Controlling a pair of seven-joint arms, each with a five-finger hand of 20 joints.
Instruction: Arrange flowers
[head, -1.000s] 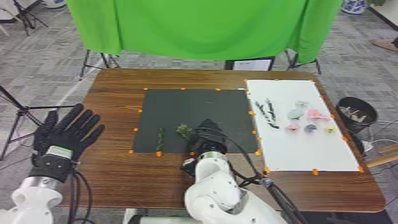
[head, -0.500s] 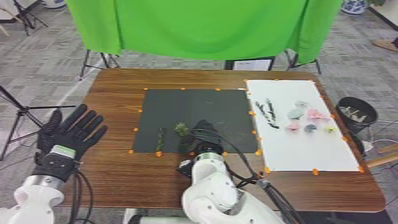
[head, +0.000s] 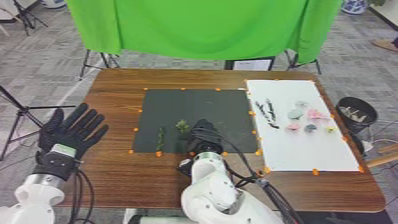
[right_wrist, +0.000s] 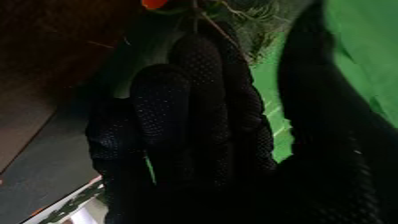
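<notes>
My right hand (head: 206, 136) is over the lower right part of the dark mat (head: 200, 105), fingers nearly straight, thumb apart, gripping nothing. Bushy sprig (head: 182, 126): on the mat, just beside my fingertips; contact uncertain. Slender stem (head: 161, 139): near the mat's left edge. My left hand (head: 69, 137) is open, left of the mat. Right of it, on white sheet (head: 306, 150): dark branches (head: 266, 112), pink flower (head: 315, 115). Step, judged: placing greenery. Next: clear the sprig without dragging it, then fetch a branch or bloom.
</notes>
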